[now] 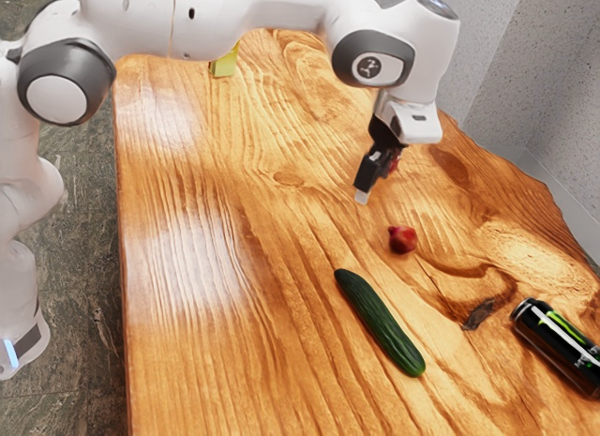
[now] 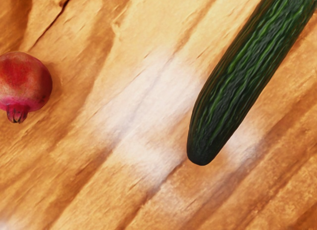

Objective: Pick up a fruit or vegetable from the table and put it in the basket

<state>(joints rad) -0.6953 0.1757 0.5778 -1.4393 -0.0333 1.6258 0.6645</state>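
End effector [image 1: 363,196] is hanging over the surface [image 1: 206,295], honestly can't tell if it's spread or pressed together. Pomegranate [image 1: 403,239] and cucumber [image 1: 380,322] are both just lying there, near each other but not touching.

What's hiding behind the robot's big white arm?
In the exterior view, a yellow-green thing on the table pokes out from behind my arm. My arm covers its upper part, so I can't tell what it is.
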